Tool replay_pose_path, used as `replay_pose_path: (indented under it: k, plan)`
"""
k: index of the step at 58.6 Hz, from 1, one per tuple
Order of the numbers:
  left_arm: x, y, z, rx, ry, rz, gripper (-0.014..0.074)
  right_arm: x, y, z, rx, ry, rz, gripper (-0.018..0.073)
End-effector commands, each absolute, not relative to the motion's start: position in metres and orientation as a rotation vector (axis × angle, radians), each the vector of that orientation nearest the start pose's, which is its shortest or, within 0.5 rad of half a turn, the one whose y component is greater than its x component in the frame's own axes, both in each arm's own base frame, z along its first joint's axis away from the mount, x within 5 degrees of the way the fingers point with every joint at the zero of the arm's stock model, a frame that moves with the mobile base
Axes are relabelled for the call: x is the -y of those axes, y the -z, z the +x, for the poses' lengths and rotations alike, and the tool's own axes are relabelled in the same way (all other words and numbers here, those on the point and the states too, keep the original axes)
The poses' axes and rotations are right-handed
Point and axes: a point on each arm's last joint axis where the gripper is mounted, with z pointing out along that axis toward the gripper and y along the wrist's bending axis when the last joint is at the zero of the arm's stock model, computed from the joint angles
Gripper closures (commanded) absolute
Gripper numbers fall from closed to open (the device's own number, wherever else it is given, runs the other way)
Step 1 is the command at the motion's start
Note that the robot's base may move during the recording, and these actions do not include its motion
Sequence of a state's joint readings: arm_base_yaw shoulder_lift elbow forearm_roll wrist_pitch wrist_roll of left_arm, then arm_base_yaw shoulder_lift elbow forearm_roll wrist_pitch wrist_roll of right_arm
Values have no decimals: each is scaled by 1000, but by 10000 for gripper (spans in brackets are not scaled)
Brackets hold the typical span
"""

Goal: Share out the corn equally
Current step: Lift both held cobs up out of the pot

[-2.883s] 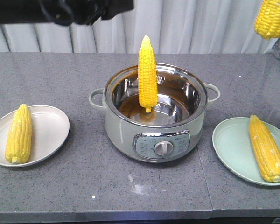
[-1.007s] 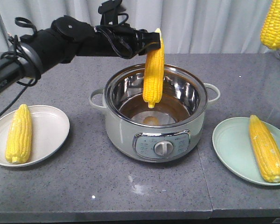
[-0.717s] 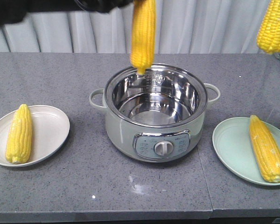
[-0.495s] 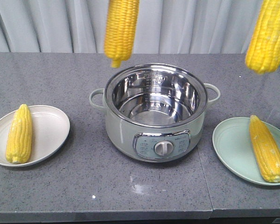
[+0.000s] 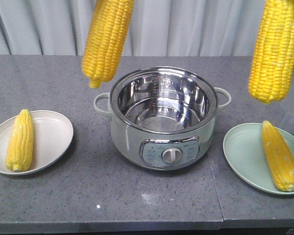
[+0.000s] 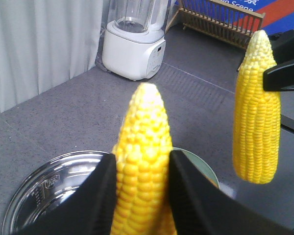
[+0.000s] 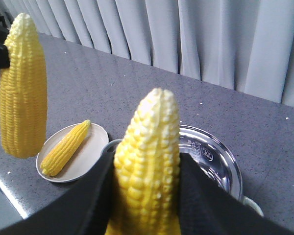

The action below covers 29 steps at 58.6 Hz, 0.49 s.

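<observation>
While my left gripper's (image 6: pixel 143 196) black fingers (image 6: pixel 100 196) are pinching one bright-yellow kernelled corn cob (image 6: pixel 142 156) and my right gripper (image 7: pixel 144 200) is pinching another cob (image 7: pixel 147 156), both are hanging beside the round steel pot (image 5: pixel 161 93); dropped early, either is risking rolling off the white plate (image 5: pixel 51 134) or pale-green plate (image 5: pixel 242 149).

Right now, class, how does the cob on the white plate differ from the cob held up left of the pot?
The plate cob lies flat on the white plate; the held cob hangs nearly upright in the air near the pot. The plate cob is free; the held cob is clamped in the left jaws. Both are whole, bright-yellow cobs.
</observation>
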<state>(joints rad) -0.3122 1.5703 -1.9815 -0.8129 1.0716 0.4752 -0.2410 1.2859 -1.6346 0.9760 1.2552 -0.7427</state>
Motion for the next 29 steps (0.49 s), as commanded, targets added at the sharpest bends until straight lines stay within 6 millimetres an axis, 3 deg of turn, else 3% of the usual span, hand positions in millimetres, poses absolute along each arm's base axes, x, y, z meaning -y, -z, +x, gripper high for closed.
replay_pose_path:
  k: [1,29]
  plan:
    - [147,-541,263,-1717,912,717,604,-20,-517,221,-1804,-628,-555,564]
    - [147,-541,263,-1717,912,717,604,-20,-517,221,-1806,-630,-559,564]
